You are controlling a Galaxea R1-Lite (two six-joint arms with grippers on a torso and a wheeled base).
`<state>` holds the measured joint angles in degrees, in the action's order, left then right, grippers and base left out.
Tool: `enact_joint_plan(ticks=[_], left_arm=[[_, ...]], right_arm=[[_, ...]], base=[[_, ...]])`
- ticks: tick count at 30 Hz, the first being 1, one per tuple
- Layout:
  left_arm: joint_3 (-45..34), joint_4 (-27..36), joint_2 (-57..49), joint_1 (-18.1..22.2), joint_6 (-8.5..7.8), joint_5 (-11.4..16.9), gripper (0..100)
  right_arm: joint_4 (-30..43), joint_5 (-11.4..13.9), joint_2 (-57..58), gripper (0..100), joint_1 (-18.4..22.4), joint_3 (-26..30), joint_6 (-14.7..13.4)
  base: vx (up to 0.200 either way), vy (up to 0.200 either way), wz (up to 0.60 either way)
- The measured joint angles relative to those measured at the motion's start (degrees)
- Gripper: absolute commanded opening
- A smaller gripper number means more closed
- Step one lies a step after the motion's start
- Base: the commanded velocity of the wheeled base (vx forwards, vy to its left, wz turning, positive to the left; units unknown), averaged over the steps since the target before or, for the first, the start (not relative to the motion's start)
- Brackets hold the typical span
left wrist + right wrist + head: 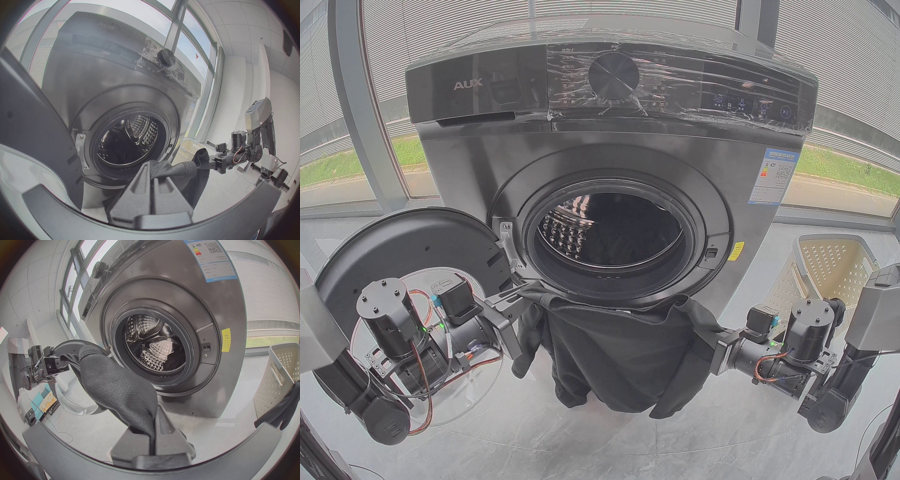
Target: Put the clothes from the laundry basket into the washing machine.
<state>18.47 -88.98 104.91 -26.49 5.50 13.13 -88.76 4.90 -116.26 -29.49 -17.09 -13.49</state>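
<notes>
A black garment (pixel 619 356) hangs spread between my two grippers, just below the washing machine's open drum (pixel 612 237). My left gripper (pixel 515 299) is shut on the garment's left upper corner, close to the door hinge. In the left wrist view the black cloth (pixel 175 168) is pinched between the shut fingers (pixel 140 181). My right gripper (pixel 709 340) is shut on the right upper corner, and the mesh cloth (pixel 118 387) bulges above its jaws. Something dark (pixel 173 360) lies inside the drum. The laundry basket (pixel 831 275) stands on the floor to the right of the machine.
The round machine door (pixel 406 250) stands swung open to the left, right behind my left arm. Another black piece of cloth (pixel 281 412) hangs over the basket's near edge. Windows run behind the machine. Bare tiled floor (pixel 600 444) lies below the garment.
</notes>
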Motion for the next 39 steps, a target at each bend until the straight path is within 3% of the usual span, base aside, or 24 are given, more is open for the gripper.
enact_joint_plan(ticks=[16, 29, 33, 39], left_arm=[[-0.2, 0.0, -3.8, -0.1, 0.35, -0.3, 0], [0.2, 0.0, -7.0, 0.0, 2.84, -0.2, 0], [0.3, 0.0, -7.4, 0.1, 3.04, -0.2, 0], [0.3, 0.0, -7.6, 0.1, 3.04, -0.1, 0]], right_arm=[[0.1, -2.9, 5.0, 0, -2.0, -7.5, -0.2], [0.1, -3.5, 6.7, 0, -2.4, -7.6, -0.1], [0.1, -5.4, 6.7, 0, -2.6, -7.7, -0.1], [0.1, -5.5, 6.8, 0, -3.1, -7.7, -0.1]], base=[[0.000, 0.000, 0.00], [0.000, 0.000, 0.00], [0.000, 0.000, 0.00], [0.000, 0.000, 0.00]])
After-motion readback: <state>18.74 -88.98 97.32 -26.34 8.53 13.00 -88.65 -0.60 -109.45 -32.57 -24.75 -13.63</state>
